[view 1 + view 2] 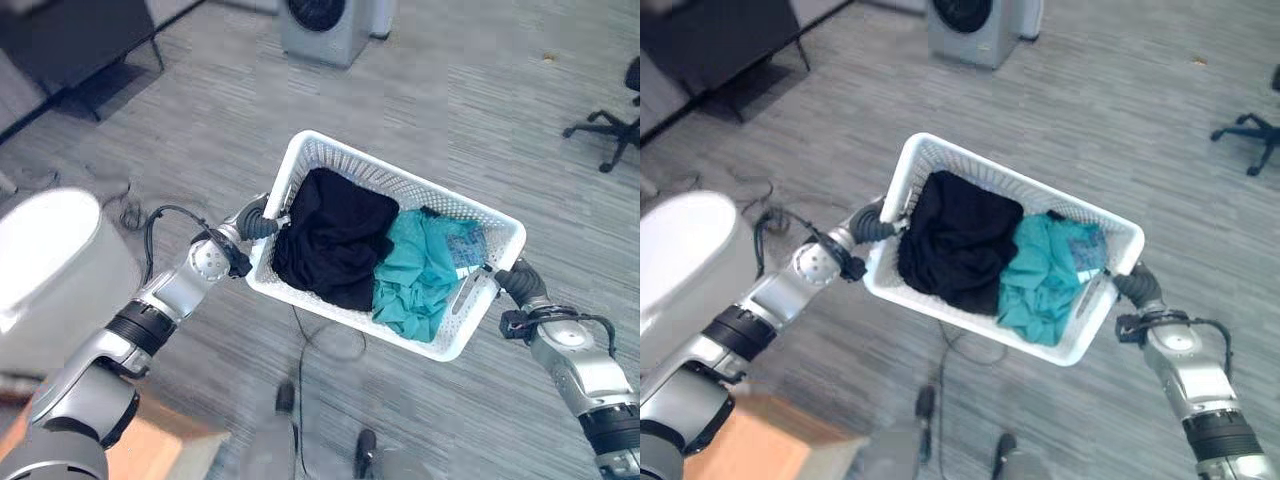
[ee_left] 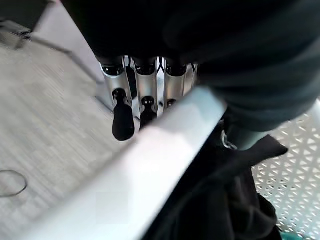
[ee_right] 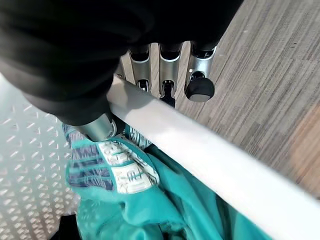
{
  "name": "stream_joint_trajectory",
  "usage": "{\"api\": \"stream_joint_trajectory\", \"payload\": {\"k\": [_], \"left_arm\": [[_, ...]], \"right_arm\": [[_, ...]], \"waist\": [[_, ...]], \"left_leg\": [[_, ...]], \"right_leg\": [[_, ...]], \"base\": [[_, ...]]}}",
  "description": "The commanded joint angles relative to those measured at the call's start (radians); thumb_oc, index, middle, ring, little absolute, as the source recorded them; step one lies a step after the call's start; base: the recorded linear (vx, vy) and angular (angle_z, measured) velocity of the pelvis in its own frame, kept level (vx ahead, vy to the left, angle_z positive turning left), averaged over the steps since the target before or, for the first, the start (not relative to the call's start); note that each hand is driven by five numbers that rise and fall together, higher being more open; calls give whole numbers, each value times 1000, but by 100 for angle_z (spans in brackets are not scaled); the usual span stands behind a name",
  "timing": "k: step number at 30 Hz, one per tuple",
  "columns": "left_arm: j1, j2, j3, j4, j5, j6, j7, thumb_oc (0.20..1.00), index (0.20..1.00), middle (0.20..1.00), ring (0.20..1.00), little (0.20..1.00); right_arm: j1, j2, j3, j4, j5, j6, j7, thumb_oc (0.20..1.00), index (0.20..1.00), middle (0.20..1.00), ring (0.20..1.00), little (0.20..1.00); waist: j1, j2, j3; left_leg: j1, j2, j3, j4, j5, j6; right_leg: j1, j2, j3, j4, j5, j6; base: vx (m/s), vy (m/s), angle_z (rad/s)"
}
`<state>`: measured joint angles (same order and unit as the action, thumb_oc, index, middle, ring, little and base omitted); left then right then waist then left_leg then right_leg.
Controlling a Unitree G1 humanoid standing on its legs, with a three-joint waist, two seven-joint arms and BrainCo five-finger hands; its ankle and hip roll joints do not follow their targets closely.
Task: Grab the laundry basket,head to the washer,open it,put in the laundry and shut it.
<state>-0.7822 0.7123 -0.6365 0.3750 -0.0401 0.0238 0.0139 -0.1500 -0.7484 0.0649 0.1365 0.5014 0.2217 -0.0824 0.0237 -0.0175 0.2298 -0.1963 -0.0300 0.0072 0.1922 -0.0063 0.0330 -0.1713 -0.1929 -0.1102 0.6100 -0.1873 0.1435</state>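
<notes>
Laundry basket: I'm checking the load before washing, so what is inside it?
Inside the laundry basket lie a black garment and a teal garment with a patterned piece beside it. Anything beneath them is covered.

Below you runs a grey plank-patterned floor. At the far edge stands a grey appliance with a round dark door, probably a washer, though you see just its lower part. A dark cabinet on thin legs sits far left. A black swivel-chair base pokes in at the far right. A white rounded object lies near left, above a tan surface.
</notes>
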Motion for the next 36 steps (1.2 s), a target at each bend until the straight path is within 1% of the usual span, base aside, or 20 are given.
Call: {"api": "stream_joint_trajectory", "payload": {"k": [1, 3, 4, 5, 6, 8, 9, 12, 15, 17, 18, 19, 21, 23, 25, 27, 30, 31, 32, 36], "left_arm": [[-86, 127, 101, 51, 2, 10, 38, 200, 200, 200, 200, 200], [-139, 127, 62, 68, 5, 9, 33, 200, 200, 200, 200, 200], [-142, 127, 60, 70, 5, 8, 34, 200, 200, 200, 200, 200], [-183, 124, 22, 87, 14, 8, 28, 200, 200, 200, 200, 200], [-186, 123, 20, 88, 13, 8, 28, 200, 200, 200, 200, 200], [-241, 114, -16, 113, 24, -5, 27, 200, 200, 200, 200, 200], [-246, 116, -17, 117, 26, -11, 27, 200, 200, 200, 200, 200], [-268, 107, -29, 164, 25, -19, 22, 200, 200, 200, 200, 200], [-303, 97, -61, 189, 26, -21, 18, 200, 200, 200, 200, 200], [-320, 108, -88, 209, 22, -27, 1, 200, 200, 200, 200, 200], [-321, 108, -89, 210, 22, -27, 0, 200, 200, 200, 200, 200], [-344, 133, -113, 217, 26, -20, -13, 200, 200, 200, 200, 200], [-414, 166, -151, 229, 19, -7, -14, 200, 200, 200, 200, 200], [-464, 172, -185, 269, 9, -4, -22, 200, 200, 200, 200, 200], [-517, 139, -224, 325, 0, 1, -30, 200, 200, 200, 200, 200], [-564, 118, -254, 359, 0, 3, -32, 200, 200, 200, 200, 200], [-607, 73, -288, 418, 8, 3, -37, 200, 200, 200, 200, 200], [-647, 50, -317, 463, 26, 2, -34, 200, 200, 200, 200, 200], [-646, 51, -316, 464, 26, 1, -34, 200, 200, 200, 200, 200], [-653, 61, -363, 510, 42, -3, -50, 200, 200, 200, 200, 200]], "right_arm": [[-147, -57, -46, 59, -51, -67, 62, 200, 200, 200, 200, 200], [-178, -81, -40, 90, -64, -61, 66, 200, 200, 200, 200, 200], [-180, -81, -41, 91, -63, -62, 66, 200, 200, 200, 200, 200], [-198, -111, -40, 103, -53, -64, 66, 200, 200, 200, 200, 200], [-198, -111, -41, 104, -53, -64, 66, 200, 200, 200, 200, 200], [-202, -148, -46, 111, -46, -70, 66, 200, 200, 200, 200, 200], [-191, -154, -56, 104, -53, -65, 70, 200, 200, 200, 200, 200], [-188, -164, -64, 100, -73, -65, 79, 200, 200, 200, 200, 200], [-173, -178, -67, 97, -73, -59, 90, 200, 200, 200, 200, 200], [-171, -247, -68, 79, -72, -53, 111, 200, 200, 200, 200, 200], [-171, -247, -69, 79, -72, -53, 111, 200, 200, 200, 200, 200], [-186, -288, -64, 77, -73, -55, 112, 200, 200, 200, 200, 200], [-223, -335, -45, 83, -60, -49, 109, 200, 200, 200, 200, 200], [-267, -377, -16, 111, -59, -49, 106, 200, 200, 200, 200, 200], [-311, -411, 12, 145, -58, -44, 103, 200, 200, 200, 200, 200], [-328, -430, 25, 147, -73, -35, 105, 200, 200, 200, 200, 200], [-339, -438, 41, 154, -93, -36, 116, 200, 200, 200, 200, 200], [-418, -437, 115, 192, -115, -44, 122, 200, 200, 200, 200, 200], [-425, -437, 122, 195, -115, -45, 122, 200, 200, 200, 200, 200], [-626, -367, 307, 337, -162, -58, 126, 200, 200, 200, 200, 200]], "waist": [[9, 4, -65], [-14, 19, -53], [-16, 22, -52], [-45, 24, -44], [-46, 27, -43], [-92, 10, -44], [-101, 15, -44], [-127, 24, -53], [-148, 17, -79], [-170, 45, -102], [-172, 42, -104], [-172, 39, -102], [-165, 32, -95], [-146, 28, -81], [-135, 17, -71], [-122, 11, -67], [-101, 2, -62], [-69, 3, -56], [-71, 1, -54], [-13, 21, -54]], "left_leg": [[45, 44, 41, -23, -54, 27], [110, 39, 38, -44, -76, 20], [110, 42, 35, -47, -72, 19], [162, 29, 25, -50, -107, 5], [162, 33, 22, -51, -104, 4], [255, 19, 11, -52, -190, -39], [278, 26, 10, -52, -205, -46], [359, 45, 15, -48, -247, -65], [398, 56, 4, -31, -255, -78], [384, 140, 13, 170, -117, -113], [377, 137, 9, 173, -114, -114], [322, 186, 23, 349, 3, -132], [237, 250, 41, 579, 84, -127], [178, 303, 30, 735, 121, -134], [123, 354, 74, 732, 131, -135], [53, 344, 109, 639, 80, -137], [3, 335, 162, 469, 69, -149], [-9, 283, 203, 119, 94, -129], [-2, 279, 207, 110, 98, -128], [-57, 168, 82, -173, 125, -146]], "right_leg": [[80, -23, -24, 162, 233, 41], [7, -49, -63, 88, 161, 19], [9, -47, -67, 83, 164, 17], [-26, -36, -91, -85, 118, 8], [-21, -32, -96, -94, 124, 6], [-70, -37, -113, -535, 213, 57], [-77, -34, -113, -599, 234, 69], [-108, -32, -123, -656, 277, 87], [-81, -20, -107, -622, 309, 73], [-38, 38, -107, -547, 280, 18], [-41, 35, -109, -548, 282, 16], [-16, 51, -115, -519, 248, -19], [39, 97, -124, -513, 193, -85], [95, 146, -105, -511, 139, -122], [152, 163, -107, -525, 106, -140], [199, 161, -109, -543, 89, -129], [242, 150, -112, -547, 64, -113], [272, 141, -120, -533, 54, -90], [274, 137, -119, -533, 53, -89], [366, 166, -53, -518, -22, -69]], "base": [[358, 152, -9], [383, 94, -10], [413, -52, 1], [281, -63, 19], [560, -179, 8], [674, -267, 39], [476, -163, 55], [437, -141, 32], [475, -208, 46], [549, -319, 42], [247, -279, 31], [185, -284, 7], [290, -420, -16], [338, -364, -57], [337, -248, -61], [346, -84, -30], [309, 51, -13], [261, 120, -26], [405, 157, -54], [444, 79, -63]]}}
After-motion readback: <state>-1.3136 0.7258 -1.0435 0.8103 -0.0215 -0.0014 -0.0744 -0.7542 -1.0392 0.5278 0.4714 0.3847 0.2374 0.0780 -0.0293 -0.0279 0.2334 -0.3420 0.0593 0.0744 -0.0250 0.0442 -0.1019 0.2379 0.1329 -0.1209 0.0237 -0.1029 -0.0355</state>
